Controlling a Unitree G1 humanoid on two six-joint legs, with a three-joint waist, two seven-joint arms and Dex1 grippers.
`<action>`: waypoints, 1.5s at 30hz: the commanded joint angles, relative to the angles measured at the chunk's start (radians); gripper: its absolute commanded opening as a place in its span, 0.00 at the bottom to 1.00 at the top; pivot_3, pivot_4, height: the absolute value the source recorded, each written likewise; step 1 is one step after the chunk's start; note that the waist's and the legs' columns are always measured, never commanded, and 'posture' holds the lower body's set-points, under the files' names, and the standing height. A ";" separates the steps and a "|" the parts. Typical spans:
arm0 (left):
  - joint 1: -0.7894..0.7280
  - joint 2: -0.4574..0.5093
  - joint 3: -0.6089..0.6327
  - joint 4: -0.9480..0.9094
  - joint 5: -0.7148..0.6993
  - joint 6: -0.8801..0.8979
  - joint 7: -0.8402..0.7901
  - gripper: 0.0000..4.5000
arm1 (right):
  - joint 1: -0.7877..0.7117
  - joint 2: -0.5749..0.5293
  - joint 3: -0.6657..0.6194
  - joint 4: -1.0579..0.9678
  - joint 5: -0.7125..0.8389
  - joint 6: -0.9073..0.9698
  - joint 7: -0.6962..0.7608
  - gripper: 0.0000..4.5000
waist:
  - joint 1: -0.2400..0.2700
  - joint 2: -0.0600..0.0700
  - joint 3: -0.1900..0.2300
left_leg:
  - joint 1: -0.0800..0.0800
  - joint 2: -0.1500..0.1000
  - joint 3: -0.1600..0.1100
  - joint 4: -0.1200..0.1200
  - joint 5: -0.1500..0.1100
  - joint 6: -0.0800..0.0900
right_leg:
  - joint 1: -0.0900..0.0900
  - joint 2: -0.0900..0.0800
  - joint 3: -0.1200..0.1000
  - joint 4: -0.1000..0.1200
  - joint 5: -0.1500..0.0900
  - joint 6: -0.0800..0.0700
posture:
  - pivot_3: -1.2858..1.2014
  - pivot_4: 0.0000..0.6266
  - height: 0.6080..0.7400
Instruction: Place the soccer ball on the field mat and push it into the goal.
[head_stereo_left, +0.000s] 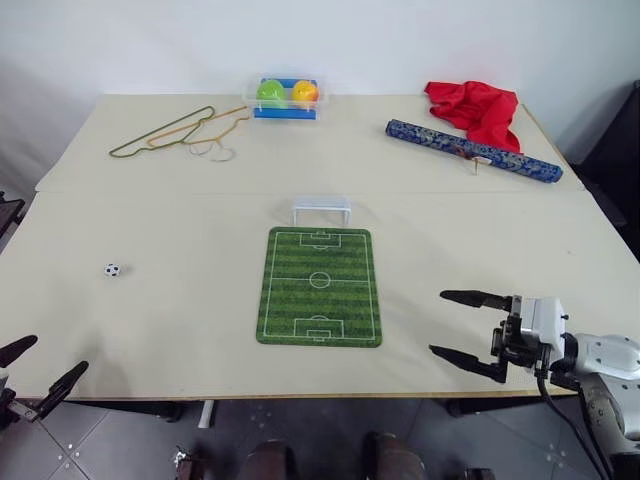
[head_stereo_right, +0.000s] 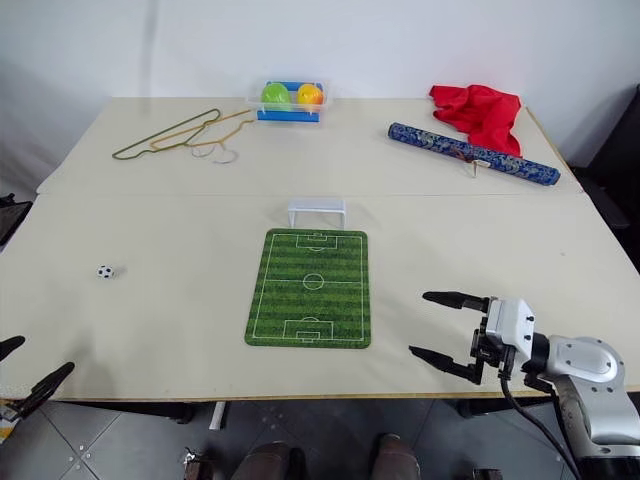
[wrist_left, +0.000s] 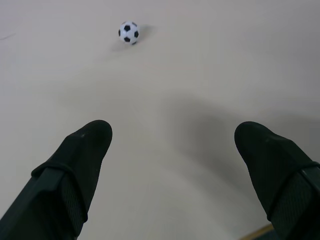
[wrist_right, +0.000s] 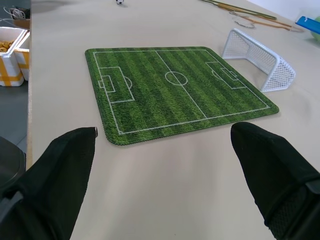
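The soccer ball, tiny, white with black patches, lies on the bare table left of the field mat; it also shows ahead of the fingers as the ball. The green striped mat lies mid-table, and the small white goal stands at its far end. At the table's front left corner my left gripper hangs open and empty, nearer to me than the ball. My right gripper is open and empty too, at the front edge right of the mat, pointing toward it.
At the back stands a clear tray with a green and an orange ball. Wire hangers lie back left. A blue patterned roll and a red cloth lie back right. The table's front edge is just below both grippers.
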 joint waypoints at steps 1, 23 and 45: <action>0.005 -0.005 -0.002 -0.025 -0.025 0.014 0.001 1.00 | -0.021 0.009 0.006 -0.009 0.008 -0.003 0.001 1.00 | 0.000 0.000 0.000 | 0.000 0.000 0.000 0.000 0.000 0.000 | 0.000 0.000 0.000 0.000 0.000 0.000 | 0.52 0.24 1.00; -0.401 -0.063 -0.086 0.017 -0.103 0.299 0.276 1.00 | -0.133 0.255 0.097 -0.168 0.188 0.093 -0.014 1.00 | 0.022 -0.006 -0.004 | 0.000 0.001 0.002 0.008 -0.002 0.000 | -0.001 0.002 0.004 0.004 0.000 0.000 | 0.52 0.24 1.00; -0.667 -0.013 -0.244 0.390 0.024 0.322 0.284 0.22 | 0.048 0.278 0.050 -0.095 0.170 -0.093 0.061 1.00 | -0.001 -0.006 -0.004 | 0.002 0.004 0.007 0.012 -0.005 -0.001 | -0.002 0.006 0.011 0.006 0.000 0.000 | 0.52 0.24 1.00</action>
